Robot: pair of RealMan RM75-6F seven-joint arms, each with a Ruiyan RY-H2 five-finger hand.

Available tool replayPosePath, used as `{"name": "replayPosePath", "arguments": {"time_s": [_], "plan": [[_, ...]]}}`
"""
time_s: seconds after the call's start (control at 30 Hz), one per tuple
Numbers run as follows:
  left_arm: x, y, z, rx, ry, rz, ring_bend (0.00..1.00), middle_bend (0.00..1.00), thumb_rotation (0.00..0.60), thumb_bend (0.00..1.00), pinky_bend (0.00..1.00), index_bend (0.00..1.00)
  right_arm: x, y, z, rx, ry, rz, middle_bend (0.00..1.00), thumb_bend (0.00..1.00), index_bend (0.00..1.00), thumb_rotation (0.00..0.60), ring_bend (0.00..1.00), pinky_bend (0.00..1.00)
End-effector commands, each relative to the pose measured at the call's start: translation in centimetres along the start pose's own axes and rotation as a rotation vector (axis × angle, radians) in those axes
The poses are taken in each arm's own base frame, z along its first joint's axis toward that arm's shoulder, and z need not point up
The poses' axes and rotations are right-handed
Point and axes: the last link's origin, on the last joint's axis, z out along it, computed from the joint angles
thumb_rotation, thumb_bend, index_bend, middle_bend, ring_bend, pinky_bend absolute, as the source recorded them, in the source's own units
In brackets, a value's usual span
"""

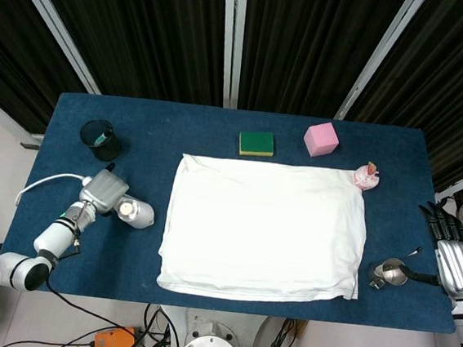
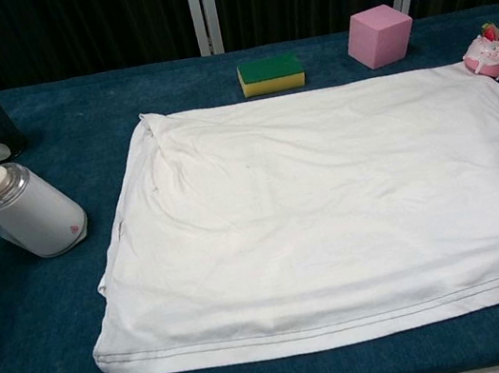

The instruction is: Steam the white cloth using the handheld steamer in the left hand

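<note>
On the far left of the blue bench (image 1: pixel 220 123) stands a black mesh cup (image 1: pixel 100 139). Just in front of it is the left hand (image 1: pixel 103 190). It wraps the handle end of the handheld steamer (image 2: pixel 31 218), so it is gripping the steamer. The steamer is small, white and round, with a pale cap on top. It leans, with its fat end low near the bench. I cannot tell if that end touches the bench.

The white cloth (image 1: pixel 264 230) lies to the right of the steamer, near it but not touching. So the steamer has to travel right to get over the cloth. The cloth is a big rectangle, spread out flat, with its long side running left to right. It has soft wrinkles, most of them near its left edge. No steaming looks started yet.

Behind the cloth sit a green and yellow sponge (image 1: pixel 256 143) and a pink cube (image 1: pixel 321 139). A little pink toy (image 1: pixel 366 177) touches the far right corner.

The right hand (image 1: pixel 457 262) rests at the right edge, fingers apart, holding nothing. A small metal cup (image 1: pixel 392 273) lies just beside it.
</note>
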Motion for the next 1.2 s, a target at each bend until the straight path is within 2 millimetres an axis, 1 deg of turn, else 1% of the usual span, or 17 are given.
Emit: {"name": "replayPosePath", "arguments": {"time_s": [0.03, 0.17, 0.23, 0.4, 0.5, 0.63, 0.73, 0.83, 0.9, 0.93, 0.97, 1.0, 1.03, 1.07, 1.1, 1.2], "plan": [[0.2, -0.4, -0.2, -0.002, 0.008, -0.040, 0.74, 0.87, 0.600, 0.27, 0.36, 0.77, 0.1, 0.0, 0.0, 0.001, 0.002, -0.001, 0.05, 0.19, 0.00, 0.600, 0.00, 0.10], [0.1, -0.8, -0.5, -0.007, 0.002, -0.105, 0.78, 0.90, 0.600, 0.39, 0.47, 0.80, 0.1, -0.1, -0.1, 0.001, 0.005, 0.000, 0.05, 0.19, 0.00, 0.600, 0.00, 0.10], [0.1, -0.9, -0.7, -0.011, -0.003, -0.145, 0.79, 0.91, 0.600, 0.45, 0.50, 0.81, 0.1, -0.2, -0.1, 0.001, 0.006, 0.001, 0.05, 0.19, 0.00, 0.600, 0.00, 0.10], [0.3, -2.0, -1.4, -0.010, -0.011, -0.263, 0.82, 0.93, 0.600, 0.55, 0.52, 0.83, 0.2, -0.3, -0.3, 0.001, 0.008, -0.001, 0.05, 0.19, 0.00, 0.600, 0.00, 0.10], [0.6, -2.7, -1.5, -0.001, 0.003, -0.316, 0.83, 0.94, 0.600, 0.56, 0.52, 0.83, 0.4, -0.4, -0.3, 0.003, 0.014, -0.002, 0.05, 0.19, 0.00, 0.600, 0.00, 0.10], [1.8, -3.3, -1.8, 0.004, 0.039, -0.428, 0.83, 0.95, 0.600, 0.56, 0.52, 0.84, 0.4, -0.6, -0.4, 0.010, 0.010, -0.009, 0.05, 0.19, 0.00, 0.600, 0.00, 0.10], [3.3, -2.9, -2.0, -0.024, 0.076, -0.487, 0.83, 0.95, 0.600, 0.56, 0.53, 0.84, -0.2, -1.0, -0.2, 0.027, -0.030, -0.026, 0.05, 0.19, 0.00, 0.600, 0.00, 0.10], [4.8, -1.5, -1.9, -0.077, 0.097, -0.495, 0.83, 0.95, 0.600, 0.55, 0.53, 0.84, -1.7, -1.9, 0.4, 0.061, -0.108, -0.052, 0.05, 0.19, 0.00, 0.600, 0.00, 0.10], [6.0, 0.0, -1.6, -0.123, 0.106, -0.487, 0.83, 0.95, 0.600, 0.55, 0.53, 0.84, -2.9, -2.7, 0.8, 0.095, -0.177, -0.065, 0.05, 0.25, 0.00, 0.600, 0.00, 0.10], [6.6, 0.9, -1.4, -0.149, 0.111, -0.478, 0.83, 0.95, 0.600, 0.55, 0.53, 0.84, -3.6, -3.3, 1.0, 0.117, -0.217, -0.071, 0.05, 0.31, 0.00, 0.600, 0.00, 0.10], [7.1, 1.6, -1.2, -0.168, 0.114, -0.471, 0.83, 0.95, 0.600, 0.55, 0.53, 0.84, -4.2, -3.8, 1.2, 0.134, -0.246, -0.074, 0.05, 0.39, 0.00, 0.600, 0.00, 0.11], [7.6, 2.4, -1.1, -0.186, 0.117, -0.465, 0.83, 0.94, 0.600, 0.55, 0.53, 0.84, -4.7, -4.2, 1.4, 0.153, -0.274, -0.074, 0.06, 0.51, 0.00, 0.600, 0.00, 0.12], [8.2, 3.3, -0.8, -0.208, 0.118, -0.454, 0.83, 0.94, 0.600, 0.55, 0.53, 0.84, -5.4, -4.9, 1.6, 0.179, -0.312, -0.072, 0.06, 0.57, 0.00, 0.600, 0.00, 0.13], [8.6, 4.0, -0.6, -0.223, 0.116, -0.445, 0.83, 0.94, 0.600, 0.55, 0.53, 0.84, -5.9, -5.4, 1.7, 0.199, -0.340, -0.072, 0.07, 0.68, 0.00, 0.600, 0.00, 0.14], [9.0, 4.7, -0.4, -0.236, 0.113, -0.433, 0.83, 0.94, 0.600, 0.55, 0.53, 0.84, -6.4, -5.9, 1.7, 0.220, -0.368, -0.074, 0.08, 0.76, 0.01, 0.600, 0.01, 0.15], [10.3, 6.8, 0.4, -0.264, 0.111, -0.370, 0.83, 0.94, 0.600, 0.55, 0.53, 0.84, -7.9, -7.0, 2.0, 0.275, -0.444, -0.091, 0.12, 0.95, 0.04, 0.600, 0.03, 0.16]]}}
